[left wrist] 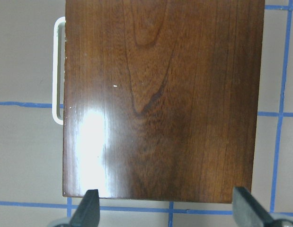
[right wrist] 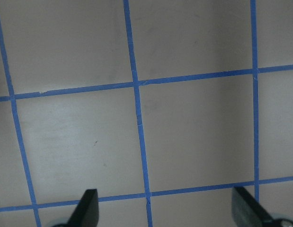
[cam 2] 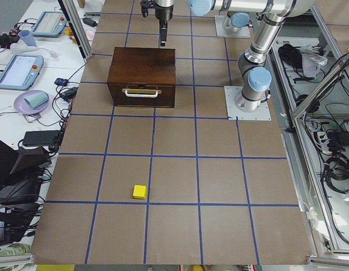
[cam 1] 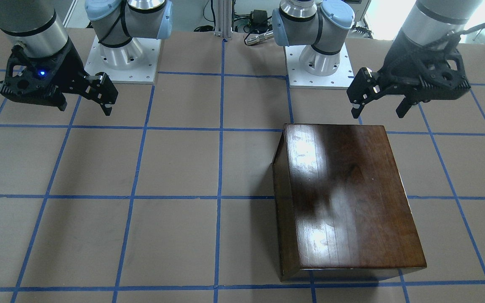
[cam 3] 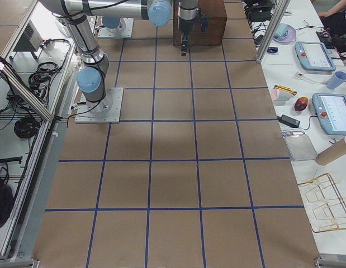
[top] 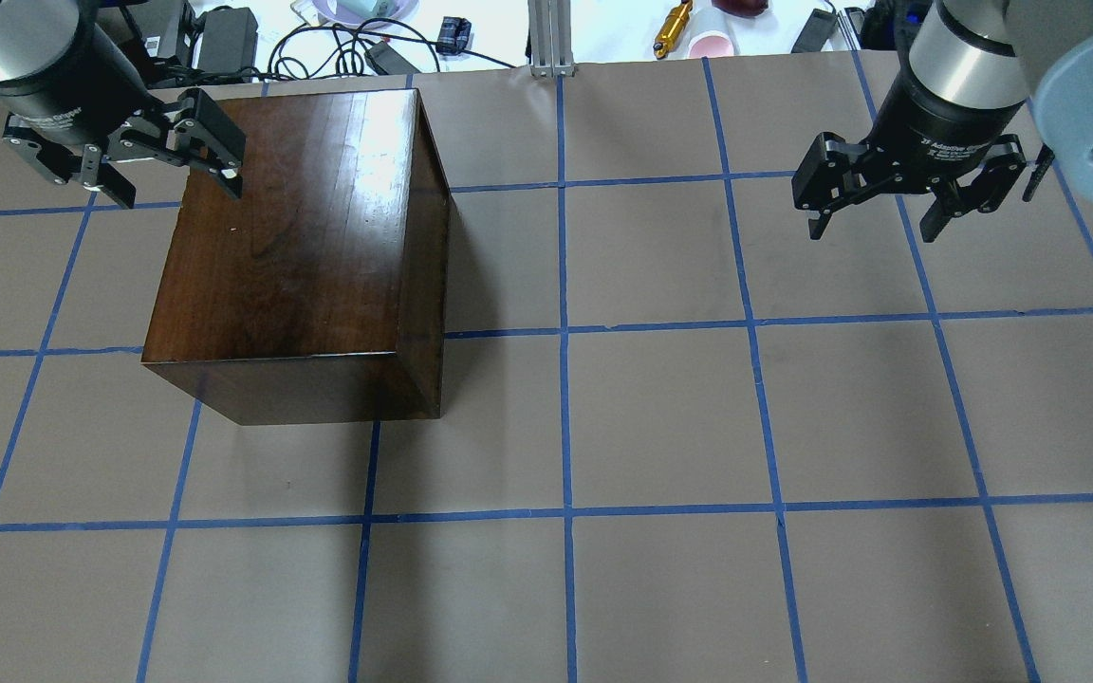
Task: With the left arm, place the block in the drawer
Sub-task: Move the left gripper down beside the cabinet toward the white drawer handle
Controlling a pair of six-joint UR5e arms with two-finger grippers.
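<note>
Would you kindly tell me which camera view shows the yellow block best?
The exterior left view: the block lies whole on the table, well apart from the box. The overhead view catches only a yellow sliver at its left edge; the other views miss it.

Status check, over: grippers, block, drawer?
Left gripper open, empty, above wooden box. Right gripper open, empty. Block on table, away from box. Drawer shut.

We are looking at a table (top: 660, 417) covered in brown paper, with blue tape lines (top: 563, 332) crossing it in a grid. On one side bench a purple plate (cam 2: 21, 107) is carrying a tipped pale cup (cam 2: 36, 100), with a tablet (cam 2: 19, 70) lying near. On the same bench a cardboard tube (cam 3: 335, 149) is lying near a wire rack (cam 3: 329, 202).
</note>
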